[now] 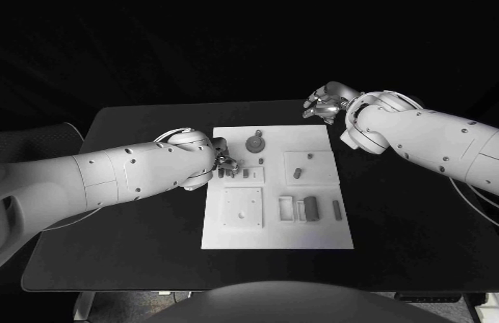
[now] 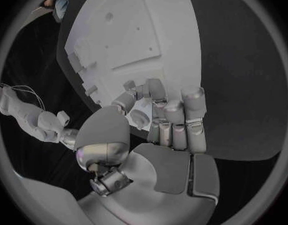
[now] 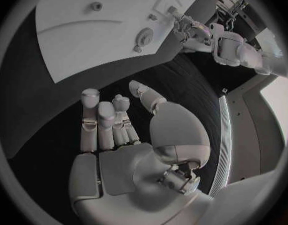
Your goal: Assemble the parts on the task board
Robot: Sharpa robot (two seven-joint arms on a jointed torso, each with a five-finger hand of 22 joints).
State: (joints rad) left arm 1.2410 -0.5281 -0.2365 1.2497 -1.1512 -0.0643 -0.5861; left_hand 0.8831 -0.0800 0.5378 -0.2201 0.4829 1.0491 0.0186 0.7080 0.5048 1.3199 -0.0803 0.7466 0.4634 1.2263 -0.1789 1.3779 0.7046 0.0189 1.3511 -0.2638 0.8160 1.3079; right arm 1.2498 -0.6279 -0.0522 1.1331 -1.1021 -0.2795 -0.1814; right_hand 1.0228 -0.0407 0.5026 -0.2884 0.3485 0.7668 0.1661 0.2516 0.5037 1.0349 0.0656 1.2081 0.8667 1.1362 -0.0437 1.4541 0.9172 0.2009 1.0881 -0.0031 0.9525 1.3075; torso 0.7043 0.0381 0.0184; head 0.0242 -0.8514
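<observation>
Head view puts the white board (image 1: 277,233) in the middle of the black table (image 1: 135,265), its long side running across the frame. Grey parts lie on it: a round part (image 1: 254,145) with a small tab sits near the board's upper edge, a short peg (image 1: 298,171) lies right of centre, and a dark block (image 1: 311,208) and a thin bar (image 1: 337,208) lie side by side in the lower right area. A square plate (image 1: 241,207) with small holes fills the lower left area of the board. The left hand (image 1: 225,164) comes in from the left and sits at the board's left edge, about level with the peg, fingers curled together over the board's rim; whether they pinch anything I cannot tell. Left wrist view shows that hand (image 2: 165,122) with fingertips drawn close together just over the board's edge (image 2: 128,60). The right hand (image 1: 327,107) hovers over the table past the board's upper right corner, well apart from the parts. Right wrist view shows this hand (image 3: 119,125) holding nothing, fingers partly curled and loosely apart above bare table, with the board (image 3: 75,30) in the upper part of the frame.
</observation>
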